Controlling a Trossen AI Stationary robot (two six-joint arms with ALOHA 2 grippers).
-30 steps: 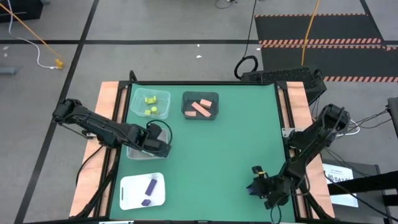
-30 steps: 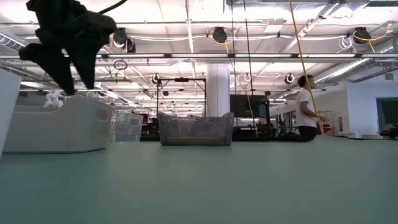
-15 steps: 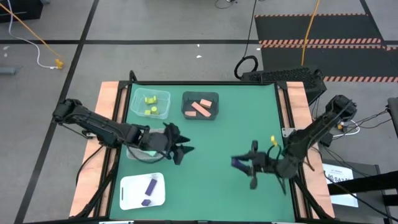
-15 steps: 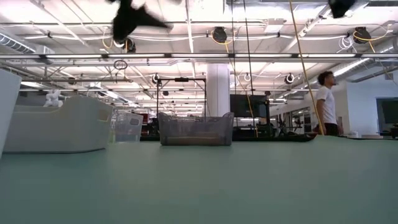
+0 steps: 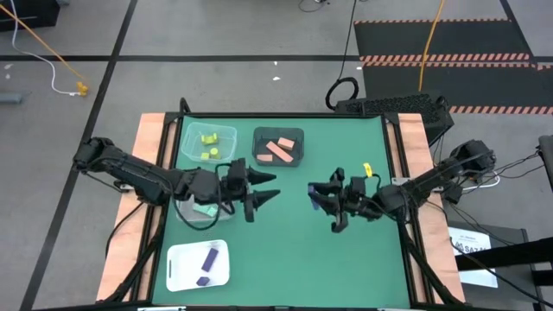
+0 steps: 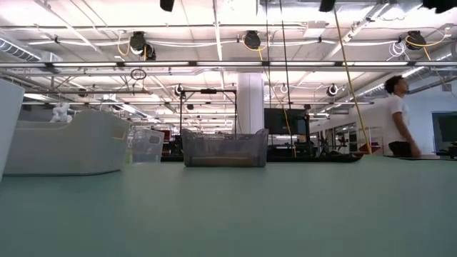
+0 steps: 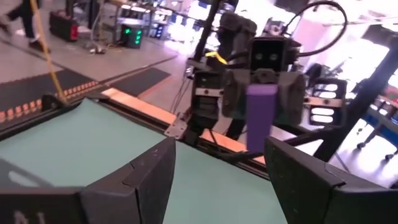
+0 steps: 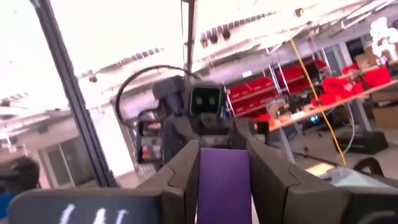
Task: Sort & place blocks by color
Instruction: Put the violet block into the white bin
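- Blocks lie sorted in 4 places around the left half of the green table [image 5: 328, 250].
- 2 purple blocks [image 5: 207, 263] lie on the white tray [image 5: 177, 268] at the table's near left corner.
- 3 yellow-green blocks [image 5: 207, 145] sit in the clear bin [image 5: 226, 131] at the far left.
- Salmon blocks [image 5: 278, 149] lie in the dark bin [image 5: 298, 160] just right of the clear bin; in the low view this bin [image 6: 225, 150] stands at the far middle of the table.
- A mint block [image 5: 206, 210] shows in a third bin [image 5: 194, 216] between the clear bin and the tray, partly under the left arm.
- Right gripper [image 5: 318, 200] hangs over the table's middle, pointing toward the left arm, jaws clenched on a purple bar [image 5: 313, 194].
- The right wrist view shows that purple bar [image 8: 222, 186] clamped between the 2 fingers [image 8: 183, 177]; the left wrist view shows it [image 7: 261, 118] upright in the right gripper [image 7: 261, 102].
- Left gripper [image 5: 266, 193] hangs just right of the third bin, pointing toward the right gripper, jaws parted and holding nothing.
- The left wrist view shows its 2 fingers [image 7: 149, 177] well apart with nothing held between them.
- The 2 grippers face each other, near but apart.
- A person [image 6: 398, 118] in a white top stands in the room beyond the table, at the right of the low view.
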